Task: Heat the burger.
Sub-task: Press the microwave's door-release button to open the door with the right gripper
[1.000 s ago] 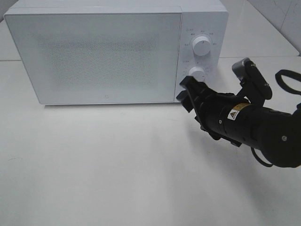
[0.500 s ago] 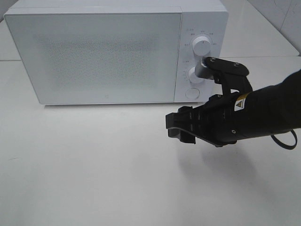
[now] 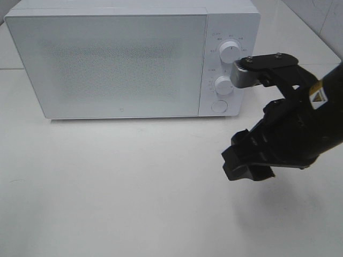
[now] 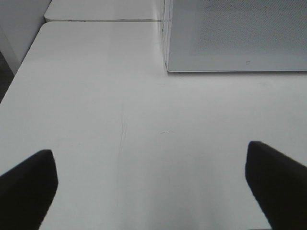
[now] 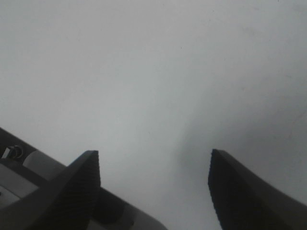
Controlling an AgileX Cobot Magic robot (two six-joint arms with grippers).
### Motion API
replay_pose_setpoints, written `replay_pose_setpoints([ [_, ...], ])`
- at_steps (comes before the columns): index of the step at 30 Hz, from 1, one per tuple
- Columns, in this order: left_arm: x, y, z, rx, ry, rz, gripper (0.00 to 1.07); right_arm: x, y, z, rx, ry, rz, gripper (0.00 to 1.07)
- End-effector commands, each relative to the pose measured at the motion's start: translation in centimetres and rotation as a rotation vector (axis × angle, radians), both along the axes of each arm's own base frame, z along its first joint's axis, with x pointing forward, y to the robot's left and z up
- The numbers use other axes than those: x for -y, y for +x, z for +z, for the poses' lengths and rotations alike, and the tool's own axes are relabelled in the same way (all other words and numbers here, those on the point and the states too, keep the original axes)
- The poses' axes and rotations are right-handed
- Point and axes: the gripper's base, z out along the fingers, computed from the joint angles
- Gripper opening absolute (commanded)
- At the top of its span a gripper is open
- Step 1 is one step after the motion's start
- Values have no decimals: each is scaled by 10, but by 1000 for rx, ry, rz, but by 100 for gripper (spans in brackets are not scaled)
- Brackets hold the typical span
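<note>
The black right hand (image 3: 236,163) is held released above the white desk (image 3: 107,187) near the shut white microwave oven (image 3: 118,64); the black left hand (image 4: 148,158) is likewise spread. Where the burger lies cannot be told.

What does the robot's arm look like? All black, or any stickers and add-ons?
The right arm is chunky and matte black, ending in a blocky black right gripper. It carries a small yellow-and-white warning sticker, and a silver-grey camera sits on a black bracket. Its fingers are dark with finely ribbed faces. Of the left gripper, only two black fingertips show.
</note>
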Motion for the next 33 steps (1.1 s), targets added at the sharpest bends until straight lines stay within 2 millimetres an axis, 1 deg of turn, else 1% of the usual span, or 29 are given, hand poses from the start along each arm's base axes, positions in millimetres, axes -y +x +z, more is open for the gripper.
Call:
replay_pose_setpoints([
  [1,0,-2,0,24,-2,0,100,7,-11,10,-18,-26,24,66],
  [2,0,-2,0,24,-2,0,100,10,-14,14,-22,-28,26,66],
  [3,0,-2,0,24,-2,0,100,15,-22,22,-20,-25,30,66],
  [4,0,-2,0,24,-2,0,100,18,-27,26,-18,-23,32,66],
  [5,0,-2,0,24,-2,0,100,18,-27,26,-18,-23,32,66],
  [6,0,-2,0,24,-2,0,100,24,-35,34,-13,-18,36,66],
  [7,0,-2,0,24,-2,0,100,24,-35,34,-13,-18,36,66],
  [9,0,-2,0,24,-2,0,100,33,-47,45,4,-6,40,66],
  [10,0,-2,0,24,-2,0,100,33,-47,45,4,-6,40,66],
  [11,0,-2,0,24,-2,0,100,39,-56,53,21,7,43,66],
  [12,0,-2,0,24,-2,0,100,39,-56,53,21,7,43,66],
  [13,0,-2,0,24,-2,0,100,46,-65,61,52,28,45,66],
  [14,0,-2,0,24,-2,0,100,49,-70,65,70,36,46,67],
  [15,0,-2,0,24,-2,0,100,49,-70,65,70,36,46,67],
  [17,0,-2,0,24,-2,0,100,65,-84,77,133,52,27,71],
  [18,0,-2,0,24,-2,0,100,65,-84,77,133,52,27,71],
  [19,0,-2,0,24,-2,0,100,71,-86,79,146,59,1,73],
  [20,0,-2,0,24,-2,0,100,83,-91,84,180,60,-52,77],
  [21,0,-2,0,24,-2,0,100,83,-91,84,180,60,-52,77],
  [23,0,-2,0,24,-2,0,100,99,-101,89,229,48,-108,79],
  [26,0,-2,0,24,-2,0,100,102,-104,91,244,47,-121,79],
  [27,0,-2,0,24,-2,0,100,108,-112,92,270,60,-153,78],
  [28,0,-2,0,24,-2,0,100,111,-116,92,283,72,-170,77],
  [29,0,-2,0,24,-2,0,100,111,-116,92,283,72,-170,77],
  [32,0,-2,0,24,-2,0,100,123,-136,84,343,97,-271,76],
  [33,0,-2,0,24,-2,0,100,123,-136,84,343,97,-271,76],
])
